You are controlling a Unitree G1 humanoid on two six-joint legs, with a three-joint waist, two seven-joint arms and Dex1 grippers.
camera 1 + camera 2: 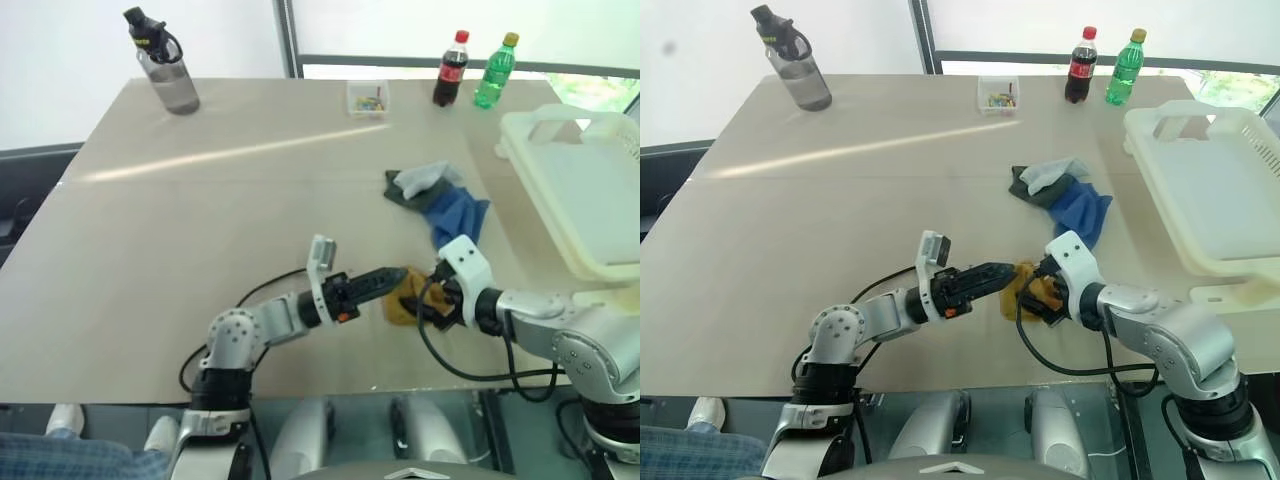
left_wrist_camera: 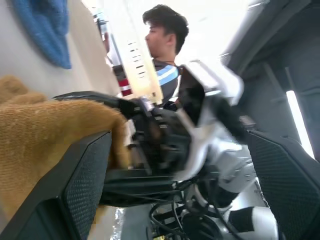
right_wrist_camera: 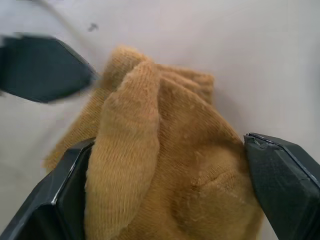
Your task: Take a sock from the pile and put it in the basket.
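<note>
A mustard-yellow sock [image 1: 402,308] lies crumpled on the table near its front edge, between my two grippers. My right gripper [image 1: 432,300] reaches in from the right, open, and its fingers [image 3: 285,185] stand wide on either side of the sock [image 3: 165,150]. From the left, my left gripper [image 1: 392,279] points at the sock [image 2: 35,135], also open, with one finger [image 2: 75,190] against the cloth. The pile [image 1: 435,195], blue, dark green-grey and pale grey, lies farther back. At the table's right edge stands the cream-white basket [image 1: 520,150].
A water bottle [image 1: 165,65] stands at the far left corner. A small clear box [image 1: 367,97], a cola bottle [image 1: 451,68] and a green bottle [image 1: 495,72] line the far edge. A person [image 2: 165,35] shows in the left wrist view.
</note>
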